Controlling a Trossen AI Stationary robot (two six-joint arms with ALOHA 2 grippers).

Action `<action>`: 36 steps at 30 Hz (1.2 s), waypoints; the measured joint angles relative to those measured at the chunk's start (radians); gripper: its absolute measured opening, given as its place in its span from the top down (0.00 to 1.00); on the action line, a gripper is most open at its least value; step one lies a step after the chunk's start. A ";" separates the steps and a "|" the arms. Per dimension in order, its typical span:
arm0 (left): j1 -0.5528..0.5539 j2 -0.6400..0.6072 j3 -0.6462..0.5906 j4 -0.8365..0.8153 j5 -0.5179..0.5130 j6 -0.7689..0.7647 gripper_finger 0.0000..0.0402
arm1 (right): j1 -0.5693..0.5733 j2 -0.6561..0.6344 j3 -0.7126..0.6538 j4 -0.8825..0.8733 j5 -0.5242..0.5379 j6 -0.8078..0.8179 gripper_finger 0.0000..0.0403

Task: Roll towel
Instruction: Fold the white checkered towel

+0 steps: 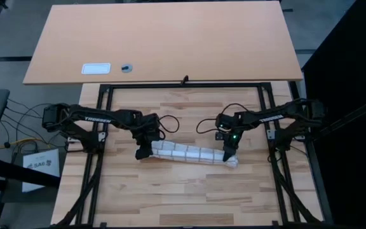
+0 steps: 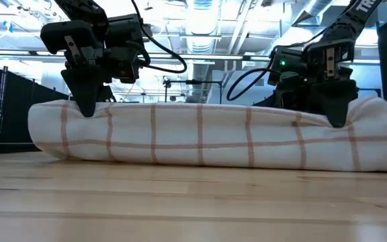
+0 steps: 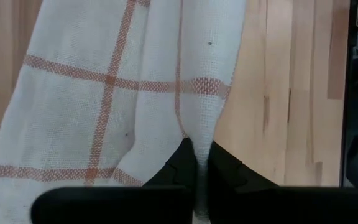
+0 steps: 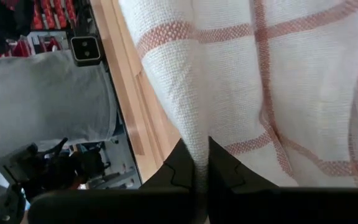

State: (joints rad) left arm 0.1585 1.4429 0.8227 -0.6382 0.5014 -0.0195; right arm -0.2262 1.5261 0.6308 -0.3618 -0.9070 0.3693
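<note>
Towel (image 1: 186, 153) is lying as a long roll on the wooden table (image 1: 170, 191), between our two arms. We are pinching a fold of its cloth at each end: left gripper (image 3: 201, 163) and right gripper (image 4: 199, 163), jaws nearly closed on it. Rolling looks close to finished; next we should probably release, right gripper first, without loosening the roll.

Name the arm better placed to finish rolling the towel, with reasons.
Neither alone, probably. The left gripper pinches the rolled towel just short of one end, and the right gripper pinches it just short of the other end. If one must lead, take left: it can keep holding while the right releases.
</note>
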 joint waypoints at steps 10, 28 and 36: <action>-0.002 0.000 0.000 -0.002 0.038 -0.010 1.00 | -0.093 0.000 -0.001 -0.002 0.015 0.060 0.75; -0.002 0.000 0.000 -0.001 0.040 -0.012 1.00 | -0.241 -0.023 0.011 -0.060 0.192 -0.036 0.70; -0.003 0.000 0.000 -0.001 0.040 -0.015 1.00 | -0.147 -0.161 0.085 -0.072 0.320 -0.119 0.70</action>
State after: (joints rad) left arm 0.1558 1.4433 0.8227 -0.6392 0.5419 -0.0345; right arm -0.3731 1.3650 0.7160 -0.4334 -0.5869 0.2502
